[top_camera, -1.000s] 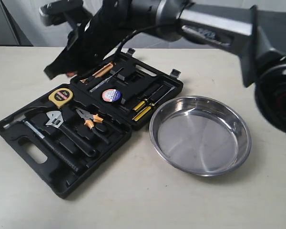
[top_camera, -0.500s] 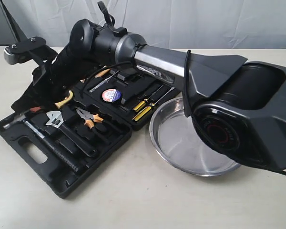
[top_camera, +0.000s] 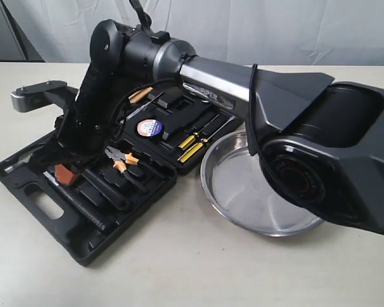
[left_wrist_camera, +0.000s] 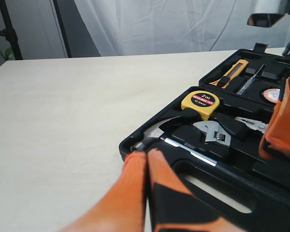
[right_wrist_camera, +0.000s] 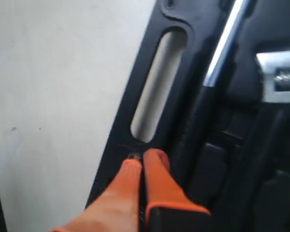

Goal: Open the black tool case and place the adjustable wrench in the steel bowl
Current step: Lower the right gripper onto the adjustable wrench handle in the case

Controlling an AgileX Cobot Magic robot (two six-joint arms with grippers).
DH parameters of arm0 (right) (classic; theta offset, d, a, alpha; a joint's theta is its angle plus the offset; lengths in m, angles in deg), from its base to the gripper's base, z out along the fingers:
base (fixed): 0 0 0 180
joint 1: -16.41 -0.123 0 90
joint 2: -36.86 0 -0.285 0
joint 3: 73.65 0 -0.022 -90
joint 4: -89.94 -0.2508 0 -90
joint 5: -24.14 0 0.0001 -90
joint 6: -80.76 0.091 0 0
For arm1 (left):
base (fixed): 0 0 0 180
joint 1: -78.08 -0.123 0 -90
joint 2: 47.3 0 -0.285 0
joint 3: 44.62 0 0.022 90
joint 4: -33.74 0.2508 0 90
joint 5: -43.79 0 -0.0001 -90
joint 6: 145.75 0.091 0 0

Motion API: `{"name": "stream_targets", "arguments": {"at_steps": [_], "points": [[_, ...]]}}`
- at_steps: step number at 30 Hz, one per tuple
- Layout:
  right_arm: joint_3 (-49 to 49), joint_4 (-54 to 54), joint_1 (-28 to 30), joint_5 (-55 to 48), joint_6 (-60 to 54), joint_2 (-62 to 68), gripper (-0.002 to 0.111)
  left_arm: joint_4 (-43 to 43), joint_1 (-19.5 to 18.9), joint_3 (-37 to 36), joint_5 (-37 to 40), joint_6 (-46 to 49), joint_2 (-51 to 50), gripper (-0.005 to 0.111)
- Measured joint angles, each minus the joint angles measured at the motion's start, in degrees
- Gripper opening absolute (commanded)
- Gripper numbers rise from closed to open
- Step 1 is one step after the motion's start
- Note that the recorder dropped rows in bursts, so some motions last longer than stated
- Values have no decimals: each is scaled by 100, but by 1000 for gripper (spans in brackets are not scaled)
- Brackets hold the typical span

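The black tool case (top_camera: 134, 220) lies open and flat, with tools in its moulded slots. The adjustable wrench (left_wrist_camera: 213, 133) rests in its slot next to a yellow tape measure (left_wrist_camera: 199, 100). Its silver head (right_wrist_camera: 280, 79) also shows in the right wrist view. My right gripper (top_camera: 64, 174) has reached across and hangs low over the case's left half, hiding the wrench in the exterior view. Its fingers (right_wrist_camera: 142, 162) are shut on nothing, near the handle cut-out (right_wrist_camera: 157, 87). My left gripper (left_wrist_camera: 146, 154) is shut and empty beside the case's corner. The steel bowl (top_camera: 243, 198) sits empty to the right.
A hammer (left_wrist_camera: 157, 135) with a steel shaft (right_wrist_camera: 224, 46) lies along the case's handle side. Orange-handled pliers (top_camera: 120, 158) sit mid-case, and screwdrivers (top_camera: 192, 147) and a knife (left_wrist_camera: 228, 75) fill the lid half. The right arm's big grey link (top_camera: 294, 96) spans the bowl and case.
The right arm has swung down over the case's left half, and its gripper now covers the wrench and tape measure in the exterior view. The left arm stayed still at the far left.
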State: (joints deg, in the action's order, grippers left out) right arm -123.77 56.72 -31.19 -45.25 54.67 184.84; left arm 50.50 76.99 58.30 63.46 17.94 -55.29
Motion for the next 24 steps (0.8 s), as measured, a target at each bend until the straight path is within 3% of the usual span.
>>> {"name": "stream_targets", "arguments": {"at_steps": [9,13,15,18,21,24], "points": [[87,2923,86,-13,2014,-480,0,0,0,0,0,0,0,0],[127,3671,352,937,2394,-420,0,0,0,0,0,0,0,0],[127,3428,477,1752,2341,-395,0,0,0,0,0,0,0,0],[127,2098,521,2518,1487,-329,0,0,0,0,0,0,0,0],[127,375,482,2473,216,-184,0,0,0,0,0,0,0,0],[127,-420,404,2168,-487,-3,0,0,0,0,0,0,0,0]]}}
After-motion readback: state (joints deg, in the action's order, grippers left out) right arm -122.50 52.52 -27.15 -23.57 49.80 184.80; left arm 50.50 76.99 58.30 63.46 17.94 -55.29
